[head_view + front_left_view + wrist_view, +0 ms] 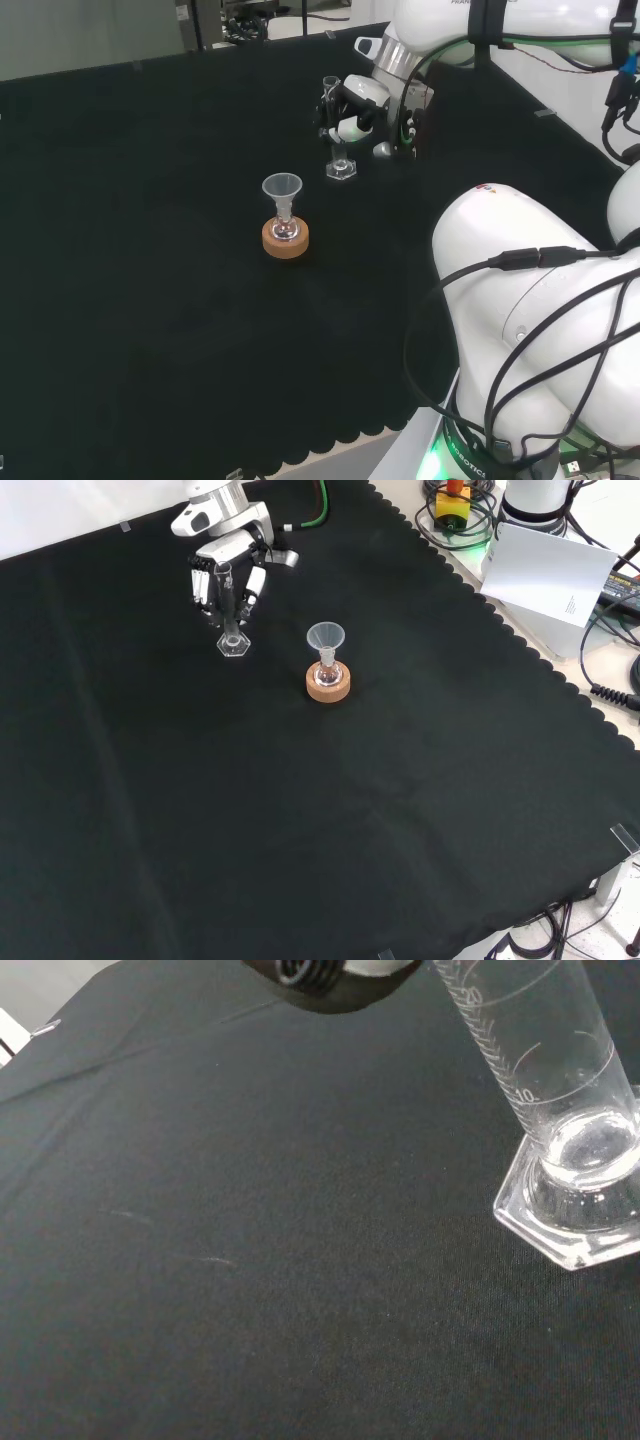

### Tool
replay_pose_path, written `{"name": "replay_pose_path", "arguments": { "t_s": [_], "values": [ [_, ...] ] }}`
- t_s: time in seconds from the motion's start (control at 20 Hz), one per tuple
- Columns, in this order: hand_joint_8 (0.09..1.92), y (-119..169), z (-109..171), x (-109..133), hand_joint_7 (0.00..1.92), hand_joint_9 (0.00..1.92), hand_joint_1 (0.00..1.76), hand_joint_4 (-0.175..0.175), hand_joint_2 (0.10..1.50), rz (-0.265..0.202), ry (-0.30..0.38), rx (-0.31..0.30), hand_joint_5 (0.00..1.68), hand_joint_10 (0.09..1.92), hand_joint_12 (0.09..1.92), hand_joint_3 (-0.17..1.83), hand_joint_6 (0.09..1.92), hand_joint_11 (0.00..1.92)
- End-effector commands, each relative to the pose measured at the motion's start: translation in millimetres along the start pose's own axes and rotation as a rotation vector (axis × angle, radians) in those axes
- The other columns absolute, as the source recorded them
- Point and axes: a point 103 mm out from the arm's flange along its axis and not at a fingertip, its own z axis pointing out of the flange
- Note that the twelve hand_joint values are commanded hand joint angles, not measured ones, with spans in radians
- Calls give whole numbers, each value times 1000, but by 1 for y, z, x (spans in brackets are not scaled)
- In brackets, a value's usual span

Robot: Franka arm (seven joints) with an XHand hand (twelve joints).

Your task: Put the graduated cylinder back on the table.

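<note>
Near the far side of the tabletop (420,810) in the front view, your hand (232,560) has its fingers curled round the upper part of the cylinder (231,620). It is upright, and its hexagonal foot is held above the cloth. A flask with a funnel (325,640) on a cork ring (328,684) sits nearby. Set the foot down fully, then uncurl slowly and lift straight away without nudging the glass.
</note>
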Motion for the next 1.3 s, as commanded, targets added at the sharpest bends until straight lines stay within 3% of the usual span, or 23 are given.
{"name": "replay_pose_path", "arguments": {
  "t_s": [0.05,0.6,1.25,1.3],
  "values": [
    [1155,5,8,-4,904,1386,1344,-31,1144,11,20,-5,954,87,822,9,524,1144],
    [1157,12,21,-11,903,1385,1344,-32,1145,29,90,-8,953,87,821,7,528,1144],
    [1159,15,29,-21,901,1383,1344,-32,1147,31,109,12,951,87,821,6,529,1146],
    [1010,15,29,-20,921,1379,1309,-29,1165,30,111,15,947,87,822,18,530,1142]
  ]
}}
